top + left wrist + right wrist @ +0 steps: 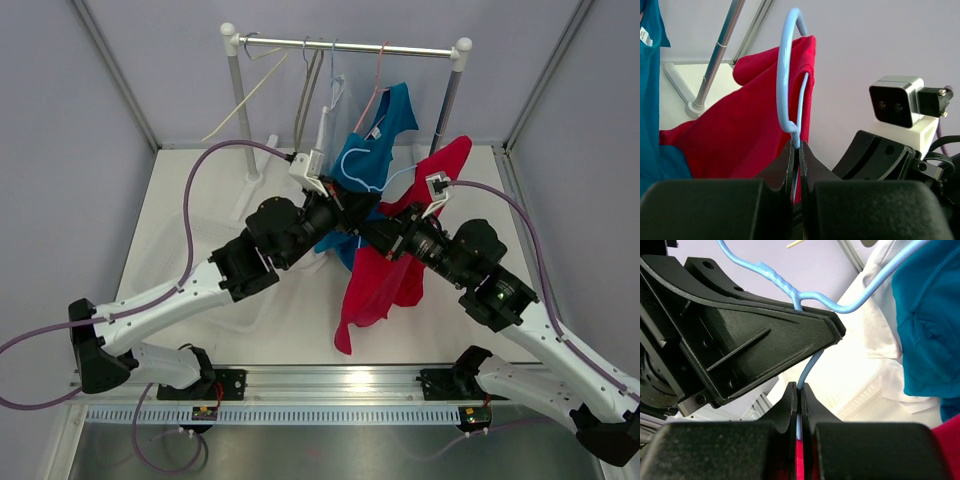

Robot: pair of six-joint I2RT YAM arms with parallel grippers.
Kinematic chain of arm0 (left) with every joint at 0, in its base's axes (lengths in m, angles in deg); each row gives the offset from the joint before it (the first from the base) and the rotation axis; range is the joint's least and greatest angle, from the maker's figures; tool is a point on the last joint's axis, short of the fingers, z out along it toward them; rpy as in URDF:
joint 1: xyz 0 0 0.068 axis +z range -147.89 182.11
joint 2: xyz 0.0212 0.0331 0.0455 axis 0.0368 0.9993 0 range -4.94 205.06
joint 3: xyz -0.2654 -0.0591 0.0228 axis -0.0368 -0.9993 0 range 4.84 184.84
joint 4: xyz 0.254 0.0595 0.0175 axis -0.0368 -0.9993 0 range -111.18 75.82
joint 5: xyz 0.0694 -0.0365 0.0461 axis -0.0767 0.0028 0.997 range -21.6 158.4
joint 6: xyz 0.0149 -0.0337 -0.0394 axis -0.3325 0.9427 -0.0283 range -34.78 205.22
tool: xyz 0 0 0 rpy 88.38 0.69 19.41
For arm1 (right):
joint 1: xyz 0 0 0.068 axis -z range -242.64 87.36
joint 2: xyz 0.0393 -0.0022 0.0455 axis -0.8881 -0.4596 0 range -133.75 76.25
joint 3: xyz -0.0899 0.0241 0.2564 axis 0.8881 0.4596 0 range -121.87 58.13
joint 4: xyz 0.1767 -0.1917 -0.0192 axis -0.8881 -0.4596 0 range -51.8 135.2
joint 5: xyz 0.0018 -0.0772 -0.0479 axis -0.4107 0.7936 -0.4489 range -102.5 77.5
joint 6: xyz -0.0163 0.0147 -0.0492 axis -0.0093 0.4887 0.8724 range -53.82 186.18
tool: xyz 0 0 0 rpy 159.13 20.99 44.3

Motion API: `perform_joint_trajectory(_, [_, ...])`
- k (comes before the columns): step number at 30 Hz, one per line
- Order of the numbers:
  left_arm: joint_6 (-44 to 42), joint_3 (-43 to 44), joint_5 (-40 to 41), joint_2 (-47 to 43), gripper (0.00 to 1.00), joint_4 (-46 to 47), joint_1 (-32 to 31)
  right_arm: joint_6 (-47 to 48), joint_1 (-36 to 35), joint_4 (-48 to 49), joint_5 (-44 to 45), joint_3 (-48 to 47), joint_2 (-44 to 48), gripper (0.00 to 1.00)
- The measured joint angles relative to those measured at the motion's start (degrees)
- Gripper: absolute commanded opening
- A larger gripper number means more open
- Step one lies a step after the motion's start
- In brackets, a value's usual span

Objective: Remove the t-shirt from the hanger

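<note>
Item, nearest: my left gripper (798, 145), fingers pinched tight on the neck of the pale blue hanger (782, 75) just under its hook; my right gripper (798, 387), likewise clamped on the hanger's wire arm. Item, between both: the red t-shirt (375, 285), draped on that hanger and trailing toward the table. It is best freed, I judge, by steadying the neck and sliding the collar off one arm's end, well short of the teal t-shirt (370, 150) on the rail (350, 45) behind.

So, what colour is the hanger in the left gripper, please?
Light blue hanger, clearest in the left wrist view.
</note>
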Motion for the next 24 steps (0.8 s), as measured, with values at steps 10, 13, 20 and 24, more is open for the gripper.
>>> perform_joint_trajectory(10, [0.2,-1.2,-7.3,-8.2,0.99,-4.9,-0.7,-2.6,0.0,-1.1,2.2,0.3,4.3,0.0])
perform_joint_trajectory(13, [0.3,-6.0,-11.0,-15.8,0.99,-5.6,-1.9,-2.3,0.0,-2.7,2.6,-2.4,3.7,0.0])
perform_joint_trajectory(20, [-0.1,-18.3,-16.8,-25.5,0.99,-8.9,-8.0,-1.3,2.4,-5.1,3.1,-11.8,0.7,0.0])
perform_joint_trajectory(24, [-1.5,-21.9,-17.8,-24.0,0.99,-11.2,-11.1,-1.3,3.1,-5.2,3.1,-15.0,0.4,0.0])
